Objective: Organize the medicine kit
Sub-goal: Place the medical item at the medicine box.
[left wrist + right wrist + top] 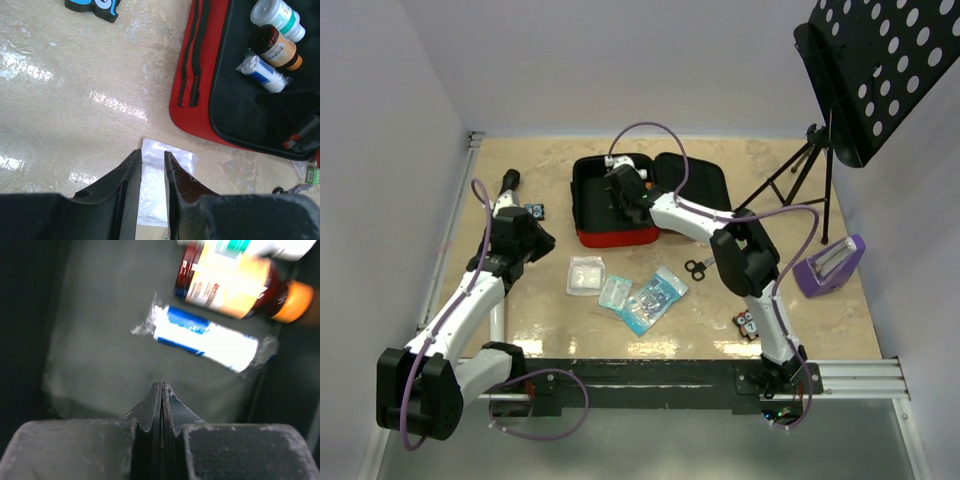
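1. The medicine kit [615,238] lies open and flat on the table [520,320]. Its base is on the left and its lid is folded out to the right, black lining up.
2. Inside the kit base, along the right side, are a white bottle [277,17], a brown bottle with an orange cap [275,47] and a wrapped white-and-blue roll [262,72], side by side.
3. The right gripper [161,390] hangs over the kit base on the near side of the roll. Its jaws are pressed together with nothing between them.
4. The left gripper [152,156] is off the kit's front-left corner. Its jaws are parted by a narrow gap and hold nothing; a clear packet [160,170] shows through the gap, below them.
5. More packets lie loose in front of the kit: a second clear packet [616,292] and blue-printed packets [655,295].
6. Black scissors [697,267] lie off the kit's front-right corner.
7. A blue-and-black item [533,210] lies left of the kit.
8. Step, as judged: loading loose supplies into the kit. It is partly done, with three items in and several out.
9. Next move, as judged: pick a packet in front of the kit. The left gripper is nearest, but it needs a wider spread and a low approach, since flat film is hard to pinch. The right gripper should lift clear of the kit base first.
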Robot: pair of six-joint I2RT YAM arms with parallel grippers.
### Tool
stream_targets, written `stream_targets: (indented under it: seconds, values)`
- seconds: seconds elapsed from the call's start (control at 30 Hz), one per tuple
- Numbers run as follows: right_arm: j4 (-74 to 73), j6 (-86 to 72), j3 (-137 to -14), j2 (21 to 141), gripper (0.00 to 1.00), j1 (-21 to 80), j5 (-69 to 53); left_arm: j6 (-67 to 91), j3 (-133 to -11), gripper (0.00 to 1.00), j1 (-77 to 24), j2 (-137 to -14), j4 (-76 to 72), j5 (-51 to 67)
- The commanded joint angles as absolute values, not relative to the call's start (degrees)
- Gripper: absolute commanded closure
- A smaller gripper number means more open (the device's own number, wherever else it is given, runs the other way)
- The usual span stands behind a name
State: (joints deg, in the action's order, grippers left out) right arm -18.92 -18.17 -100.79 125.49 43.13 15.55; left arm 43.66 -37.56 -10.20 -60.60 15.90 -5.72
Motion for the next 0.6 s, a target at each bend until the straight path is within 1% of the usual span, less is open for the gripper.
stream_targets:
  seconds: [0.0,0.3,0.5,0.57]
  values:
    - [-19.51,-17.93,-101.86,128.40,1.00,42.72,19.59,42.54,-37.18,0.71,-10.20,-60.21,14.24,-5.36]
    - [-17.84,-20.92,-106.43,131.04,1.00,39.38,23.29,42.36,-37.70,0.71,-10.20,-60.47,14.76,-5.54]
    - [-18.45,-21.18,-107.93,132.28,1.00,37.88,23.82,42.19,-37.62,0.71,-10.20,-60.47,15.29,-5.71]
    - [-17.67,-21.53,-106.62,131.05,1.00,37.88,23.47,42.10,-37.71,0.71,-10.20,-60.29,15.47,-5.89]
